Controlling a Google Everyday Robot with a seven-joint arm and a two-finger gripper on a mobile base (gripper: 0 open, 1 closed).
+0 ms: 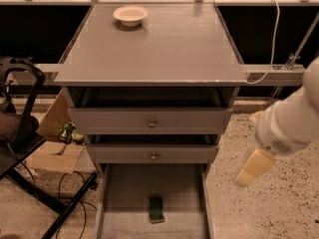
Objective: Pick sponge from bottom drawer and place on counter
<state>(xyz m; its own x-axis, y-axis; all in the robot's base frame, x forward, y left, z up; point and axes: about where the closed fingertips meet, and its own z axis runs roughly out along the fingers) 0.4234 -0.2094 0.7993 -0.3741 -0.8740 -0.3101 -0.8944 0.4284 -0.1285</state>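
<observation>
The sponge [156, 209] lies dark green face up on the grey floor of the bottom drawer [129, 193], which is pulled out, near its front middle. The counter [159, 49] is the grey cabinet top above the drawers. My gripper [254, 166] hangs at the right on the white arm, beside the cabinet at about the height of the middle drawer. It is to the right of the sponge, above it and well apart from it. It holds nothing that I can see.
A cream bowl [130, 15] stands near the back of the counter, just left of centre. The two upper drawers [151, 121] stand slightly open. A black chair frame [20, 133], cardboard [50, 156] and cables lie on the floor at left. A white cable [271, 39] hangs at right.
</observation>
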